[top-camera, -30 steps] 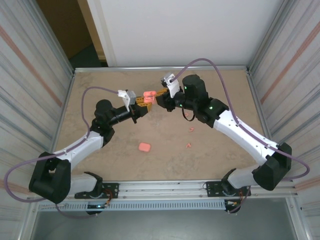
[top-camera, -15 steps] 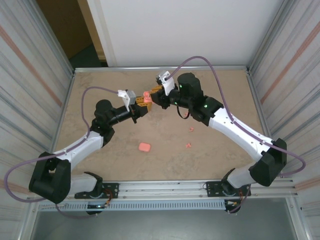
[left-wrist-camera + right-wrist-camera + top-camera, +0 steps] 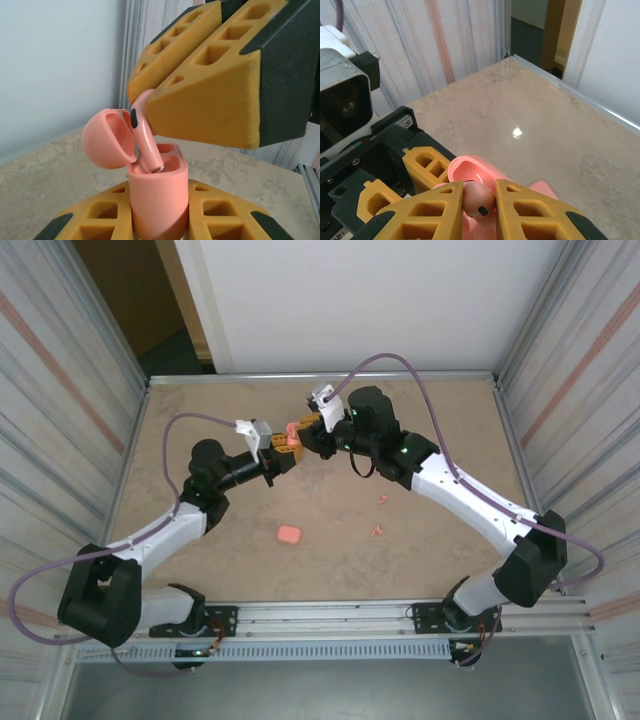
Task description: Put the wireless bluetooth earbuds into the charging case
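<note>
My left gripper is shut on an upright salmon-pink charging case with its lid swung open to the left. One pink stemmed earbud is pinched in my right gripper, which hangs just above the case. The earbud tilts, and its stem tip sits inside one socket of the case. In the top view the two grippers meet at the case, the right gripper on its right side. The yellow fingers of the left gripper flank the case's base.
A second pink case, closed, lies on the table in front of the arms. Two loose earbuds lie on the stone-pattern tabletop under the right arm. Corrugated walls close in both sides.
The right arm has swung left and brought its earbud over the case that the left gripper holds. The left arm has stayed in place.
</note>
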Tool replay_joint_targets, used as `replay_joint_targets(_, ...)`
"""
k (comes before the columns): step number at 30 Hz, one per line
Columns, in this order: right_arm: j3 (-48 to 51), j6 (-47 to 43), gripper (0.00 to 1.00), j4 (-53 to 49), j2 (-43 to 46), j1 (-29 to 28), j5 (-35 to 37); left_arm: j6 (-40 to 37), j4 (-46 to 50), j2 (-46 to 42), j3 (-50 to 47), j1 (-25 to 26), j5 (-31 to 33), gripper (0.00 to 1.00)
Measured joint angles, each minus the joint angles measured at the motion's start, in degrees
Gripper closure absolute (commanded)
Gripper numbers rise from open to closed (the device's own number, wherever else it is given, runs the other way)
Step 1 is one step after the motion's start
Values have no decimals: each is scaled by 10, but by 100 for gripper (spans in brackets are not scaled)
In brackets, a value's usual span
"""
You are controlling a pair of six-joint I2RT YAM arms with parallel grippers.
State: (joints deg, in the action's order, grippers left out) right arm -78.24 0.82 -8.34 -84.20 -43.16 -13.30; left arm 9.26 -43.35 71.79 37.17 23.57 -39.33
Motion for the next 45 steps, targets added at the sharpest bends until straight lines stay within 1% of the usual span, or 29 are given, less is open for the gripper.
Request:
replay_joint_targets(12,-10,0,78,-27,-1,0,-26,0,0,-1,0,0,0,100)
replay_joint_targets(21,-19,-2,73,-46,-2,0,-49,0,1,-5,0,0,0,100)
replay_joint_targets(26,-31,-2,65,-50,-10,1,-58,0,1,-5,0,0,0,100)
replay_joint_targets(31,-44,0,54,-59,-10,6,-61,0,1,-7,0,0,0,100)
replay_joint_targets(37,-52,10,46,-59,-10,31,-65,0,1,-13,0,0,0,100)
replay_joint_targets(42,-51,30,37,-58,-7,53,-74,-2,1,-19,0,0,0,100)
replay_joint_targets(45,-38,38,34,-55,9,64,-75,-2,1,-21,0,0,0,100)
